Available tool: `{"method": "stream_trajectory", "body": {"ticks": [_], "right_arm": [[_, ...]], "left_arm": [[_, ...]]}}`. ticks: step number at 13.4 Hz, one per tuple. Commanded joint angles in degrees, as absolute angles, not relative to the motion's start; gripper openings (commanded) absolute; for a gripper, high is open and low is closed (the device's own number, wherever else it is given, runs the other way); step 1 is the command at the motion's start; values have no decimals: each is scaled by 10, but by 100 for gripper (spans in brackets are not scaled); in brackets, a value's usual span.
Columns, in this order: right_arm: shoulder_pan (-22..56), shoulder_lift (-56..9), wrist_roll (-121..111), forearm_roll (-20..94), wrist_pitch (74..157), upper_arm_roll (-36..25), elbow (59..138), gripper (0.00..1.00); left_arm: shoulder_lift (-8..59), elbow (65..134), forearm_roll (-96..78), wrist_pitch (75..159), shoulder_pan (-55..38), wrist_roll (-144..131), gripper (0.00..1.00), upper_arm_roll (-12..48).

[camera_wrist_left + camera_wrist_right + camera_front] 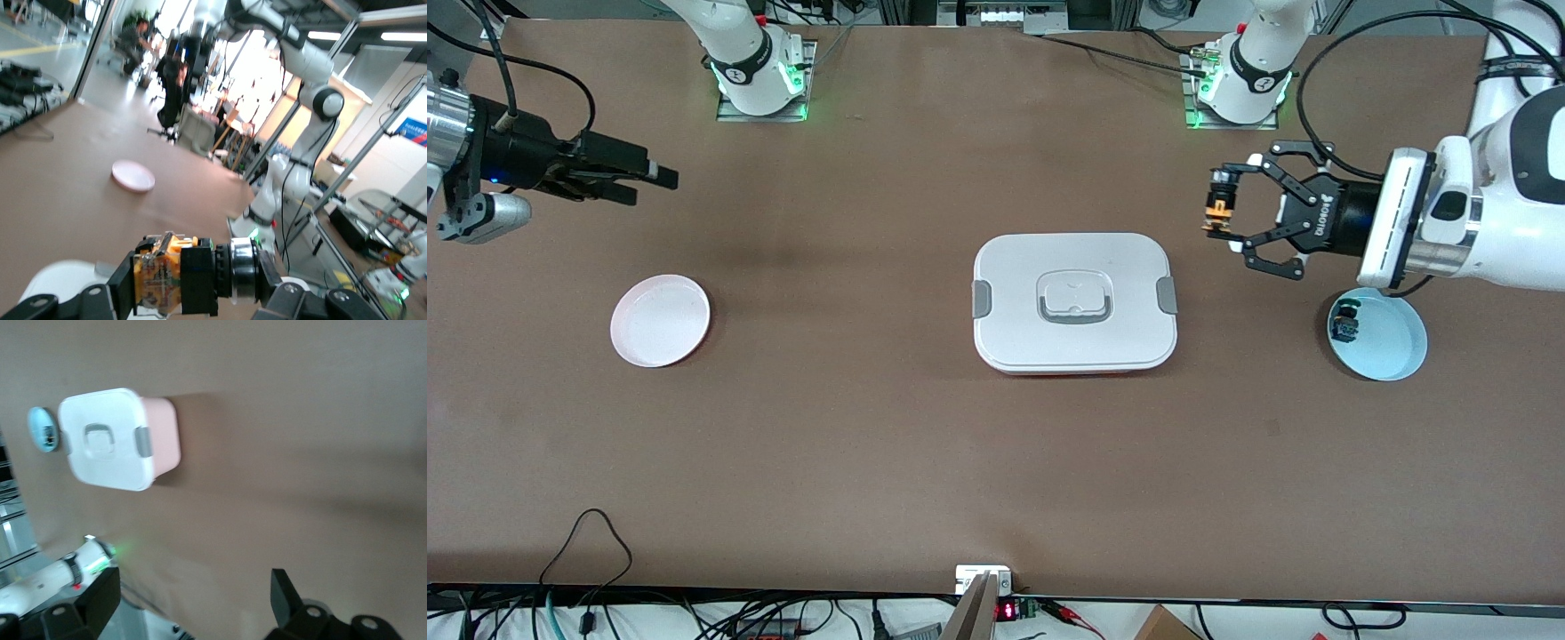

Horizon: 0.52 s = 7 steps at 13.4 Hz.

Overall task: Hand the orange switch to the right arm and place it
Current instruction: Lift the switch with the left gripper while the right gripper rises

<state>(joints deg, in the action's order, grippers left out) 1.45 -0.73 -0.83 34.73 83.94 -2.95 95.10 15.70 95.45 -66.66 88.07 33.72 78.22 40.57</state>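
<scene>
The orange switch [1217, 211], black with an orange-tan middle block, is gripped in my left gripper [1224, 210], up in the air over bare table beside the white box, toward the left arm's end. In the left wrist view the switch [175, 277] sits crosswise between the black fingers of the left gripper [193, 280]. My right gripper [660, 178] is open and empty, held in the air at the right arm's end of the table, over bare table by the pink plate. Its fingers stand wide apart in the right wrist view [193, 590].
A white lidded box [1074, 302] lies mid-table, also in the right wrist view [107, 440]. A pink plate [660, 320] lies toward the right arm's end. A light-blue plate [1392, 342] under the left wrist holds a small dark part [1345, 324].
</scene>
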Motion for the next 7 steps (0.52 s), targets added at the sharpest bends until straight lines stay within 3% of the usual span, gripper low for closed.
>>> {"method": "stream_trajectory", "body": {"ticks": [1, 4, 7], "right_arm": [[13, -32, -11, 449, 806, -28, 946, 100], [20, -73, -11, 555, 801, -23, 950, 100], [37, -91, -6, 671, 809, -23, 957, 100]], "left_arm": [[123, 976, -728, 961, 345, 794, 0, 457], [112, 1033, -841, 1086, 348, 875, 0, 532], [100, 1069, -904, 1124, 347, 952, 0, 564]]}}
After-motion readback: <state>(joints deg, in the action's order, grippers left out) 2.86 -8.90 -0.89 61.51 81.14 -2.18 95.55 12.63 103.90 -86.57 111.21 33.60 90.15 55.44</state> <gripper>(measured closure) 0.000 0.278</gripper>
